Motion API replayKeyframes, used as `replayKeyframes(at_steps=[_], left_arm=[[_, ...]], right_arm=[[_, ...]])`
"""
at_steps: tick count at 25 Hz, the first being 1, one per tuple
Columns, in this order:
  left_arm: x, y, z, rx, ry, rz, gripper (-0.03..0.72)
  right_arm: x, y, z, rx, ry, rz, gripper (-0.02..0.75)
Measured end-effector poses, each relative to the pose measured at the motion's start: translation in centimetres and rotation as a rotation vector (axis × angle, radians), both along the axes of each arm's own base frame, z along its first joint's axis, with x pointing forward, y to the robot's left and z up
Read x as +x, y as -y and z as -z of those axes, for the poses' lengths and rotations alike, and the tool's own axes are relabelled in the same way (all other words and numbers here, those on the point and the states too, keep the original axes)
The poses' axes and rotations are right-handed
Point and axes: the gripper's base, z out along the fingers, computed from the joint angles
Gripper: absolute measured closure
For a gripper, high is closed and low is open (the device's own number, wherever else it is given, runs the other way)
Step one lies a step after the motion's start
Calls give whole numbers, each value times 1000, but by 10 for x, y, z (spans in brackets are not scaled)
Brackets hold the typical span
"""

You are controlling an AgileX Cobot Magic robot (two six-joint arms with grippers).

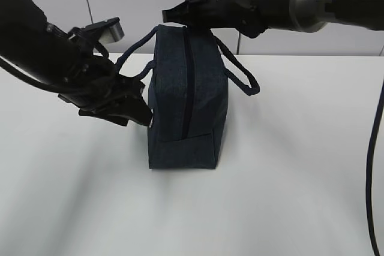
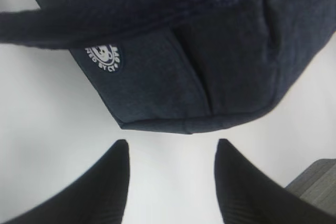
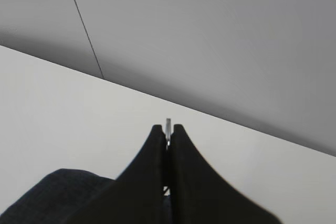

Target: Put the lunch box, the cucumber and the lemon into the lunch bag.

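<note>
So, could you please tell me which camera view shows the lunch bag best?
The exterior view: the whole lunch bag stands there, zipper and handles visible. The left wrist view shows only one lower end with a logo; the right wrist view, just a dark corner.

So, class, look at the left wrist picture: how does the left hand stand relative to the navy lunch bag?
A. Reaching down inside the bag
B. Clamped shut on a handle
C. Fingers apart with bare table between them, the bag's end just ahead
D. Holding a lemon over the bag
C: the left hand has its fingers spread over bare table, holding nothing, with the end of the lunch bag just beyond the tips.
</note>
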Motion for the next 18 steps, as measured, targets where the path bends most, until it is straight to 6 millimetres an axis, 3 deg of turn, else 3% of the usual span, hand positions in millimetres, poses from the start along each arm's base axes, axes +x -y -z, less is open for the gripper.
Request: replayKeyframes(at_steps=[10, 15, 18], left_arm=[[32, -11, -71, -199, 126, -112, 319], [59, -5, -86, -231, 176, -108, 319], [73, 1, -83, -238, 176, -108, 319]], right_arm=[[0, 1, 0, 32, -17, 14, 738], [0, 1, 1, 49, -26, 21, 738], [0, 1, 1, 54, -30, 24, 738]])
